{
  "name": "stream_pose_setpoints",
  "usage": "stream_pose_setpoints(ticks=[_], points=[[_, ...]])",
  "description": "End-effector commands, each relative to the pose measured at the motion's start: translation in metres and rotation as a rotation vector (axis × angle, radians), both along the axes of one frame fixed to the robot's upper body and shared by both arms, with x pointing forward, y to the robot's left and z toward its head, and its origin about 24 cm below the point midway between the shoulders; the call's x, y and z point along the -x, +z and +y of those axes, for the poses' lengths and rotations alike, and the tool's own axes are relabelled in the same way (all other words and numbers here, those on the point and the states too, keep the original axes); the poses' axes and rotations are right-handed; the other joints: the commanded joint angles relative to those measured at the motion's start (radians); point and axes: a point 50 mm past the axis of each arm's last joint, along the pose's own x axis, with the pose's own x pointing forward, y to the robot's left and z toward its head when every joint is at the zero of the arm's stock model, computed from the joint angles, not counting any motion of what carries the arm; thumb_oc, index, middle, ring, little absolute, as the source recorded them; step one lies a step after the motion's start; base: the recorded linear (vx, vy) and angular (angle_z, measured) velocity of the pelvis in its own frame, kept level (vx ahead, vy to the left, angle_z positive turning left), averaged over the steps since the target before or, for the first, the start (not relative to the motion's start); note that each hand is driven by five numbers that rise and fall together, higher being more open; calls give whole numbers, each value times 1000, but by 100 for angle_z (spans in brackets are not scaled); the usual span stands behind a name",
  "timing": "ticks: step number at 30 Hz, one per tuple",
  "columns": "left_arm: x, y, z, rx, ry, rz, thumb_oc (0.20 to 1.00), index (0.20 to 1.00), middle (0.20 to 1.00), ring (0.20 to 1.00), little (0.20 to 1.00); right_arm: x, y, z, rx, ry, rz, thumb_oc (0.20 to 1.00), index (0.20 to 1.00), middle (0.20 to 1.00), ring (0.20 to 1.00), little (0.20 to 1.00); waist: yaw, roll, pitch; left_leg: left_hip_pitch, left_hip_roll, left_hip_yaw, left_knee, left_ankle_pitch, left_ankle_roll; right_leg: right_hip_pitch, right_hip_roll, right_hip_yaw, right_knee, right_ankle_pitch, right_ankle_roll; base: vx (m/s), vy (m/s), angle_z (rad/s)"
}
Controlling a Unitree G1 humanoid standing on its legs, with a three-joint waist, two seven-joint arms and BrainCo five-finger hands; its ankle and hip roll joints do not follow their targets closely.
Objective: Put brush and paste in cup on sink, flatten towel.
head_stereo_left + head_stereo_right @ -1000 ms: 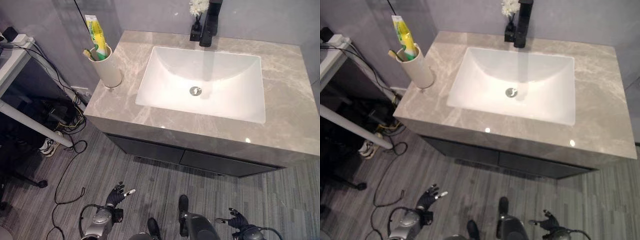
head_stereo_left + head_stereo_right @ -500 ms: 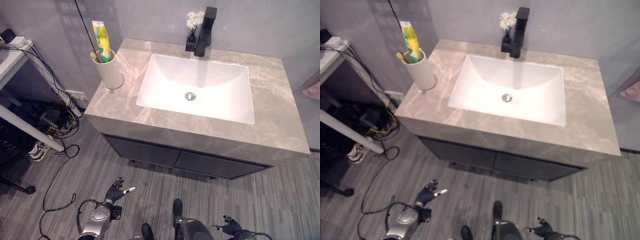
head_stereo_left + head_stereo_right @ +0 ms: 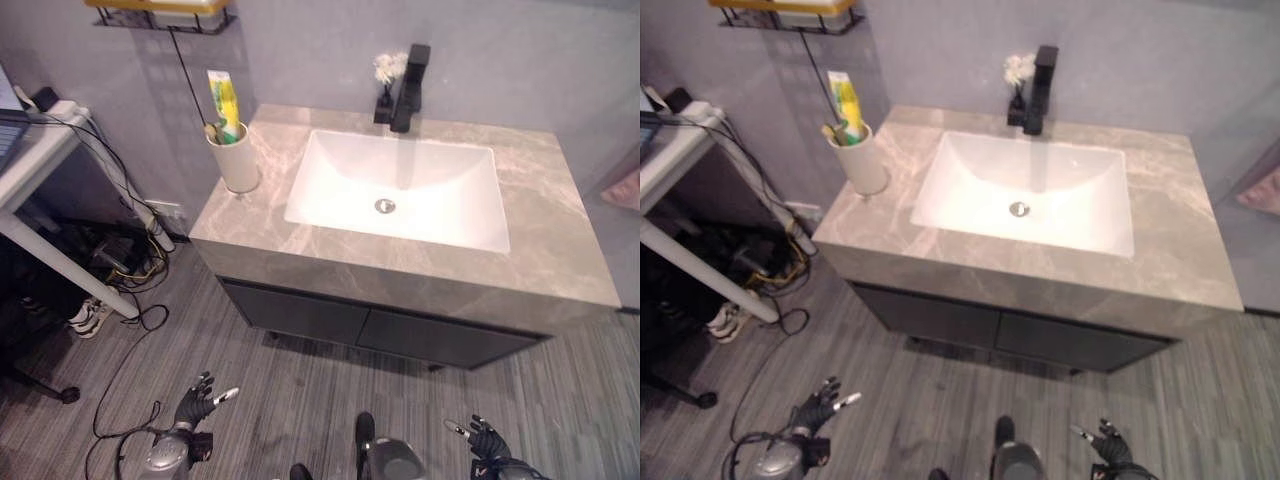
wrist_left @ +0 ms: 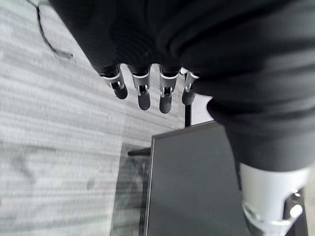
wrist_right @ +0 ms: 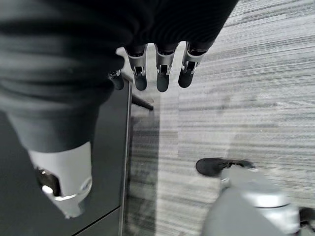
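The yellow-green toothpaste tube (image 3: 221,98) and toothbrush (image 3: 211,130) stand in the white cup (image 3: 238,160) on the grey marble sink counter (image 3: 560,240). Left hand (image 3: 194,404) and right hand (image 3: 485,438) hang low, fingers relaxed, empty. Reaching past the cup for a towel could topple it.

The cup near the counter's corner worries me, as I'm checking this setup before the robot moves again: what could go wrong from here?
1. The cup stands close to the counter edge with the toothpaste rising well above its rim; a bump could tip it.
2. Both hands, left and right, hang open low by the floor, so any reach must clear the counter's front edge.
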Motion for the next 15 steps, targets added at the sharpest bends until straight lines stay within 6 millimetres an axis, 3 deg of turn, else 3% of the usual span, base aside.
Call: stream_pose_setpoints(ticks=[1,8,15], points=[[5,5,12,-71,-38,-13,1000,1000,1000,1000,1000,26,-6,-6,24,-26,80,1000,1000,1000,1000,1000,-13,-66,-88,36,84,62,88,-46,-69,-54,-206,30,-192,327,160,0,0,0],[9,3,15,-93,5,-3,1000,1000,1000,1000,1000,3,5,-2,95,111,-11,1000,1000,1000,1000,1000,-4,-79,-100,78,66,56,67,-48,-61,-25,-218,28,-187,346,168,3,24,2],[3,14,25,-166,-37,-40,1000,1000,1000,1000,1000,4,3,4,102,163,9,1000,1000,1000,1000,1000,7,-87,-92,85,46,58,68,-55,-44,-20,-238,8,-180,379,181,-22,75,5]])
